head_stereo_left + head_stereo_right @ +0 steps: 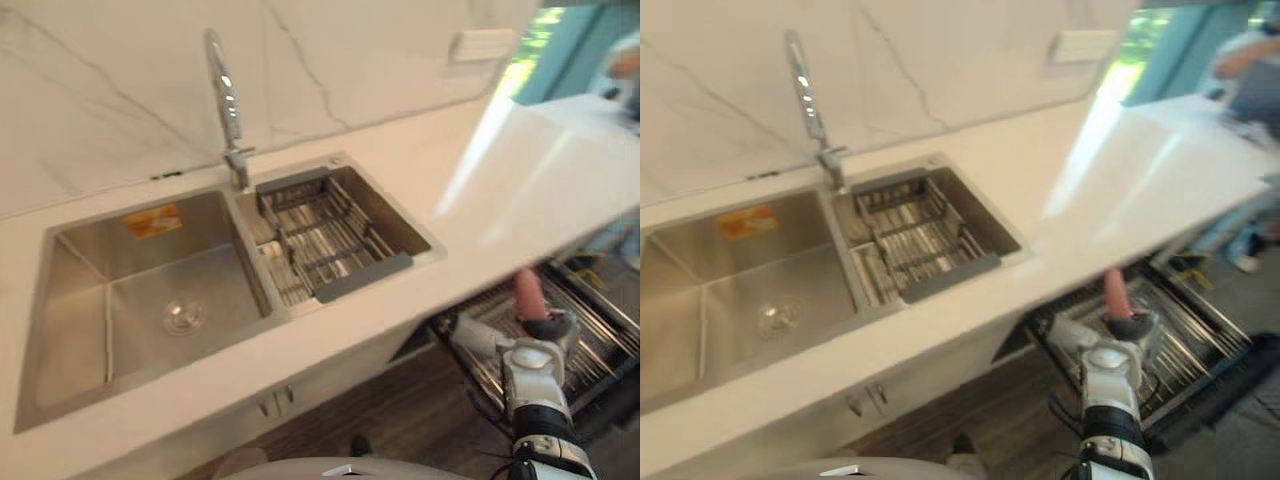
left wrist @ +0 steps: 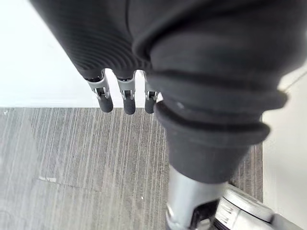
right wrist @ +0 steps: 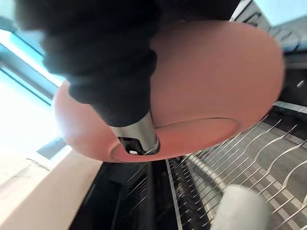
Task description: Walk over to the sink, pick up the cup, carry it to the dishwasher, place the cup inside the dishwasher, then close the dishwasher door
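My right hand holds a pink cup just above the pulled-out wire rack of the open dishwasher, low on the right under the counter. Up close in the right wrist view, the cup is pressed against the hand, and a dark-tipped finger crosses its rim over the rack's tines. My left hand hangs over the grey wood floor with its fingers straight and nothing in them.
A white counter carries a steel double sink with a tall faucet and a drainer basket in the right basin. A person stands beyond the counter's far right end.
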### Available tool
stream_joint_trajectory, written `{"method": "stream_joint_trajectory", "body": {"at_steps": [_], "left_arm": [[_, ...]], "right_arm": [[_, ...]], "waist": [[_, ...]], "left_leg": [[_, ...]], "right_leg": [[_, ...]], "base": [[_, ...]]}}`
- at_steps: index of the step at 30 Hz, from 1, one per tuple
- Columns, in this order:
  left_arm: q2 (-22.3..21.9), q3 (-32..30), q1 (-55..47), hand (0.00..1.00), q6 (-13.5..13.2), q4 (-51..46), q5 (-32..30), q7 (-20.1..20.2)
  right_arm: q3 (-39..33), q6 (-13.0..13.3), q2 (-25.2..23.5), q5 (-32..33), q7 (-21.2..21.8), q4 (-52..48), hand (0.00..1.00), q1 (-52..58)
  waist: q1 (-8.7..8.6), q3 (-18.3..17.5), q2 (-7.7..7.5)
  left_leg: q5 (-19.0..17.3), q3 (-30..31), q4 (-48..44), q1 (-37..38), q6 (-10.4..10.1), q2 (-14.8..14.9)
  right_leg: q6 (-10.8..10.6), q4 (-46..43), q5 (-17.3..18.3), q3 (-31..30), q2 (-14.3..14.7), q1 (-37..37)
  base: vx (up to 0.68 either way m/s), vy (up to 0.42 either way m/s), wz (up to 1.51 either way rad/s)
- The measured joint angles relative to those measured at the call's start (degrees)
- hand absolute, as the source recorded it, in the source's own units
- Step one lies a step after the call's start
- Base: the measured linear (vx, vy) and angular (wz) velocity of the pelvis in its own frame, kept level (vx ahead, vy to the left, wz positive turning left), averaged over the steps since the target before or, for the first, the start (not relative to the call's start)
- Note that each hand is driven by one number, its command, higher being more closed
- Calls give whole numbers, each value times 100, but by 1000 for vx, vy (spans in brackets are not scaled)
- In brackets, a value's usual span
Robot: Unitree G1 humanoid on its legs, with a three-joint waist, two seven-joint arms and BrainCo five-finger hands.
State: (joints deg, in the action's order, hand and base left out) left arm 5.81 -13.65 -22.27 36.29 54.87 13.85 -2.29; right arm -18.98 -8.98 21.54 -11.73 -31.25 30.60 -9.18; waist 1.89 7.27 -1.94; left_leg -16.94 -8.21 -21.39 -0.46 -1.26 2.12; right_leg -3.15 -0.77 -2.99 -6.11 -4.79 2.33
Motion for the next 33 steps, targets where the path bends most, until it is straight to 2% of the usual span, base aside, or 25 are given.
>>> {"method": "stream_joint_trajectory", "body": {"at_steps": [1, 2, 3, 4, 5, 6, 7, 9, 10, 11, 12, 13, 14, 16, 17, 18, 19, 20, 21, 22, 23, 24, 25, 28, 33], "left_arm": [[47, -4, 82, 0, 78, -29, -6, 12], [123, -9, 160, 0, 131, -40, -23, 29], [127, -9, 195, 0, 137, -41, -30, 48], [240, -28, 278, 0, 165, -32, -41, 78], [302, -43, 329, 0, 198, -32, -38, 83], [380, -101, 431, 0, 224, -46, 21, 92], [400, -153, 542, 0, 227, -96, 98, 84], [405, -172, 898, 0, 235, -241, 233, -30], [387, -143, 1089, 0, 236, -238, 251, -101], [380, -105, 1192, 0, 236, -231, 297, -125], [439, 52, 1293, 0, 235, -235, 385, -172], [487, 111, 1329, 0, 235, -223, 523, -258], [554, 154, 1467, 0, 235, -135, 771, -390], [431, 215, 1656, 0, 248, -56, 1017, -510], [260, 260, 1702, 0, 245, -28, 1083, -473], [260, 280, 1686, 0, 234, -14, 1082, -478], [201, 394, 1635, 0, 220, 9, 1053, -458], [118, 532, 1603, 0, 176, 71, 942, -416], [59, 543, 1570, 0, 147, 107, 872, -362], [-58, 563, 1387, 0, 85, 91, 793, -246], [-201, 601, 1160, 0, 40, 95, 716, -110], [-279, 601, 1042, 0, 14, 101, 715, -56], [-326, 603, 942, 0, -63, 156, 696, 32], [-354, 592, 847, 0, -166, 199, 672, 138], [-225, 587, 922, 0, -201, 163, 612, 160]], "right_arm": [[218, 3, 62, -6, 4, -3, 100, -54], [453, 4, 131, -7, 4, 12, 100, -125], [577, 4, 160, -7, 7, 57, 100, -200], [786, 5, 168, -2, 6, 253, 100, -432], [867, 6, 177, 0, 2, 337, 100, -531], [1000, 26, 252, 6, 3, 521, 100, -699], [1083, 60, 341, 7, 3, 660, 100, -852], [1253, 143, 525, 12, 8, 717, 100, -1259], [1389, 171, 624, 14, 2, 765, 100, -1434], [1431, 201, 663, 16, -1, 792, 100, -1490], [1501, 241, 653, 29, -1, 895, 100, -1598], [1620, 254, 632, 37, 1, 896, 100, -1669], [1721, 262, 596, 36, 7, 894, 100, -1930], [1716, 249, 691, 31, 12, 892, 100, -2220], [1707, 218, 793, 15, 15, 871, 100, -2289], [1693, 197, 852, 3, 16, 855, 100, -2284], [1581, 89, 947, -117, 38, 832, 100, -2268], [1468, -25, 1103, -235, 75, 749, 100, -2169], [1365, -82, 1161, -264, 74, 672, 100, -2089], [1226, -117, 1205, -452, 71, 608, 100, -2004], [1205, -124, 1238, -599, 73, 609, 100, -2000], [1213, -119, 1240, -678, 72, 604, 100, -2000], [1273, -111, 1209, -816, 65, 557, 100, -1882], [1392, -83, 1212, -999, 92, 308, 100, -1586], [1441, -86, 1259, -1126, 126, 259, 100, -1547]], "waist": [[23, 215, -66], [45, 368, -48], [46, 419, -105], [65, 496, -223], [80, 515, -247], [124, 529, -237], [155, 551, -194], [240, 768, -94], [250, 897, 111], [260, 901, 101], [290, 933, 131], [345, 948, 86], [421, 1029, 3], [392, 1179, 205], [360, 1245, 299], [333, 1269, 346], [244, 1304, 433], [211, 1380, 535], [202, 1427, 518], [203, 1393, 602], [223, 1321, 748], [264, 1293, 833], [323, 1277, 850], [299, 1262, 781], [198, 1282, 704]], "left_leg": [[-107, -194, -95, 34, 45, 109], [-182, -450, -148, 44, 69, 228], [-194, -619, -157, 48, 75, 300], [-190, -919, -175, 56, 49, 462], [-160, -1038, -209, 50, 95, 557], [-160, -1233, -298, 38, 101, 727], [-164, -1252, -444, 3, 109, 822], [-172, -1176, -957, -219, 123, 1075], [-185, -1166, -1049, -294, 146, 1201], [-198, -1169, -1045, -299, 130, 1235], [-208, -1152, -1030, -358, 74, 1311], [-220, -1123, -1038, -423, -60, 1349], [-199, -978, -1134, -659, -264, 1418], [23, -707, -1011, -875, -444, 1546], [296, -565, -753, -899, -450, 1495], [418, -501, -652, -896, -389, 1453], [675, -377, -552, -911, -221, 1326], [844, -169, -543, -965, -205, 1163], [836, 14, -442, -955, -257, 1011], [811, 407, 91, -838, -369, 654], [977, 756, 662, -676, -416, 400], [1116, 921, 873, -610, -393, 315], [1154, 819, 989, -514, -387, 267], [1257, 671, 1212, -445, -296, 155], [1471, 886, 1461, -566, -232, -10]], "right_leg": [[288, 23, 28, 47, 48, 3], [412, 0, 106, 118, 75, 94], [424, -98, 104, 275, 72, 161], [459, -408, 33, 807, 69, 354], [468, -571, 33, 1072, 86, 390], [478, -881, 32, 1500, 116, 371], [442, -1070, 123, 1679, 94, 347], [514, -1339, 160, 1783, 127, 403], [757, -1751, 554, 1834, 100, 549], [745, -2071, 733, 1922, 7, 618], [340, -2324, 847, 1979, -210, 660], [-65, -2170, 746, 1961, -335, 632], [-450, -1731, 836, 1932, -402, 573], [-259, -1586, 757, 2114, -188, 614], [-182, -1502, 712, 2247, -163, 604], [-158, -1455, 707, 2308, -166, 561], [-108, -1315, 675, 2434, -201, 427], [-71, -1133, 625, 2537, -278, 234], [-82, -1058, 597, 2545, -324, 172], [-109, -950, 525, 2498, -429, 147], [-151, -866, 449, 2359, -404, 217], [-163, -826, 440, 2236, -347, 285], [-208, -710, 344, 2071, -371, 318], [-273, -62, -61, 2077, -401, 96], [-350, 216, -241, 2333, -516, 81]], "base": [[-162, 137, -143], [-157, 118, -129], [-115, 72, -129], [-34, 13, -103], [27, -21, -112], [91, -39, -76], [117, -38, -70], [62, -59, -41], [-9, -108, -5], [-23, -133, 23], [8, -128, 22], [10, -262, 17], [-22, -288, 9], [-32, -321, 25], [-18, -303, 39], [-6, -326, 54], [3, -213, 59], [-6, -165, 55], [-33, -61, 30], [-54, 27, -13], [-49, 62, -40], [-37, 114, -71], [-2, 109, -58], [21, 94, -22], [11, 30, 22]]}}
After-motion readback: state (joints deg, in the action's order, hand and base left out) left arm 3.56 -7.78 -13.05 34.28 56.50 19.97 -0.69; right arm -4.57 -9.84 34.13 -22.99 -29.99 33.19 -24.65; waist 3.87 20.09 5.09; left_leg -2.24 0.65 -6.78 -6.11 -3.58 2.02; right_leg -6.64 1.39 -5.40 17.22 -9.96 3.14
